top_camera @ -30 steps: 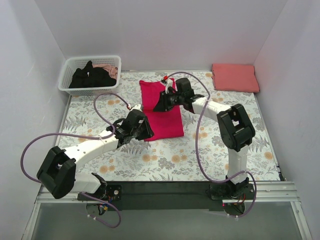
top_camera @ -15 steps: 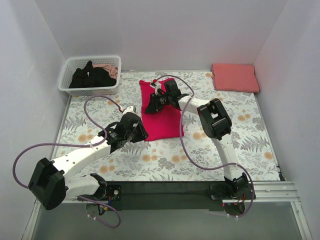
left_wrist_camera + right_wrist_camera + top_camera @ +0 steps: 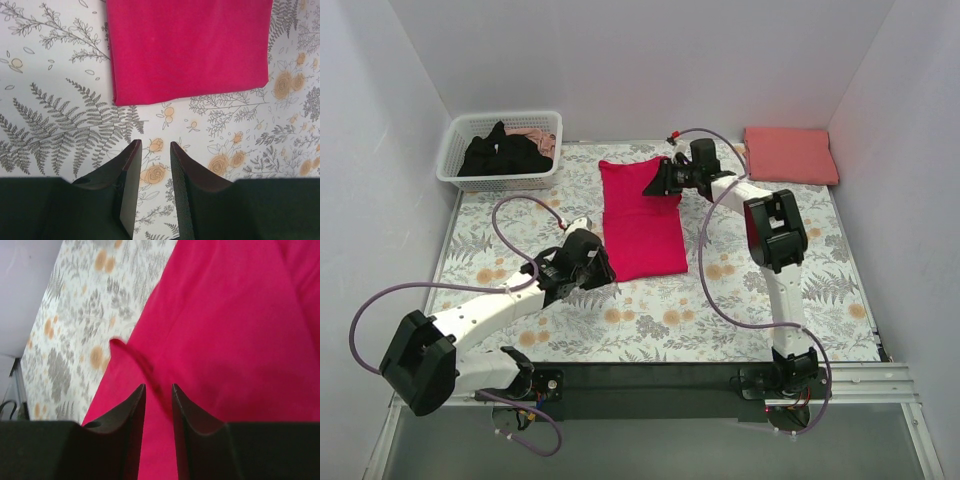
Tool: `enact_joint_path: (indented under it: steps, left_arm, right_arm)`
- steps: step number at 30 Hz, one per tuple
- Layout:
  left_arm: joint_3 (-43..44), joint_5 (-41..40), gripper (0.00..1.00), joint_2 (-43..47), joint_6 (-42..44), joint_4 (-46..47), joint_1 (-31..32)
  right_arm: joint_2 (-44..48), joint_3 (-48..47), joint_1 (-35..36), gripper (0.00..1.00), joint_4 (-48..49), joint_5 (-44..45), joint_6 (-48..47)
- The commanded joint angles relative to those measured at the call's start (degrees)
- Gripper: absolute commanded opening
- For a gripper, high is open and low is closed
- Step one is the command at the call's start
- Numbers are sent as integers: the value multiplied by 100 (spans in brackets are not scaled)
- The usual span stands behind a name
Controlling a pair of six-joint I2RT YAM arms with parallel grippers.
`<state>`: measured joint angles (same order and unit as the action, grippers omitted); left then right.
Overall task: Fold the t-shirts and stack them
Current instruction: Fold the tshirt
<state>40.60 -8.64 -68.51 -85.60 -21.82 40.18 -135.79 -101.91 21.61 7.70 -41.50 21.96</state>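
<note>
Progress, judged from the layout:
- Salmon-pink t-shirt (image 3: pixel 790 155) lay folded flat at the upper right of the overhead view. Looked finished, and the likely base of the stack.
- Crimson t-shirt (image 3: pixel 640 222) lay mid-frame on the floral cloth (image 3: pixel 770 300) covering the table, folded to a long neat rectangle. It was well apart from the salmon one, so not stacked yet.
- Black t-shirt (image 3: pixel 505 155) sat heaped and unfolded in the white lattice basket (image 3: pixel 455 150) at upper left. A scrap of pale pink fabric showed behind it; I could not tell what it was.
- Roughly one shirt done, one folded or nearly so, at least one untouched.

Tools:
- Left tool (image 3: pixel 600 265) sat low at the lower left corner of the crimson shirt. In its wrist view, the left tool (image 3: pixel 155 145) had its jaws a narrow slit apart with only floral print showing between them. It held nothing. The shirt's hem (image 3: pixel 190 95) lay just beyond the fingertips, apart from them.
- Right tool (image 3: pixel 657 182) was at the shirt's upper right corner. In the wrist view, the right tool (image 3: pixel 157 386) hung directly over crimson fabric with its jaws also narrowly parted. A raised crease (image 3: pixel 132 352) ran from the shirt's edge toward the gap. I could not tell whether that ridge was pinched or lying loose.
</note>
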Motion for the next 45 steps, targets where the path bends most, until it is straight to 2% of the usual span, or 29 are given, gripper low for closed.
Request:
enact_joint_path:
  steps: [1, 2, 6, 8, 10, 13, 16, 23, 27, 31, 38, 40, 45]
  left_arm:
    - [272, 11, 29, -214, 175, 389, -168]
    - [325, 90, 28, -302, 210, 529, -221]
    - [615, 573, 24, -934, 395, 767, -484]
    - [826, 828, 21, -1146, 421, 863, -581]
    - [1010, 1310, 16, -1436, 439, 917, -687]
    - [1038, 1540, 8, -1762, 404, 1005, -819]
    - [845, 1760, 4, -1973, 281, 1101, -994]
    - [116, 2297, 0, -2518, -149, 1233, -1452]
    - [-210, 2315, 0, -2527, -246, 1198, -1584]
    - [-316, 2183, 0, -2220, -203, 1066, -1628]
    - [-272, 2156, 0, -1876, -97, 970, -1628]
    - [-281, 2156, 0, -1877, -97, 978, -1628]
    - [-316, 2104, 0, -1885, -123, 934, -1637]
  right_arm:
    - [1323, 933, 72, 34, 100, -227, 11]
    - [1518, 1528, 72, 34, 100, -297, -7]
    - [2354, 2891, 63, 34, 135, -910, -173]
    - [2670, 3307, 72, 34, 126, -1158, -376]
    - [2794, 3817, 63, 34, 152, -1465, -420]
    - [2768, 4344, 63, 30, 205, -1659, -438]
    - [2646, 4705, 63, 25, 249, -1608, -595]
    - [2057, 5127, -349, 11, 354, -1335, -596]
    - [1986, 5260, -587, 10, 530, -1335, -394]
    - [2414, 5295, -526, 11, 530, -1361, -350]
    - [3085, 4866, 334, 11, 635, -1300, 71]
    - [2954, 4603, 737, 12, 732, -1256, 274]
    - [2251, 4232, 1240, 13, 978, -1063, 502]
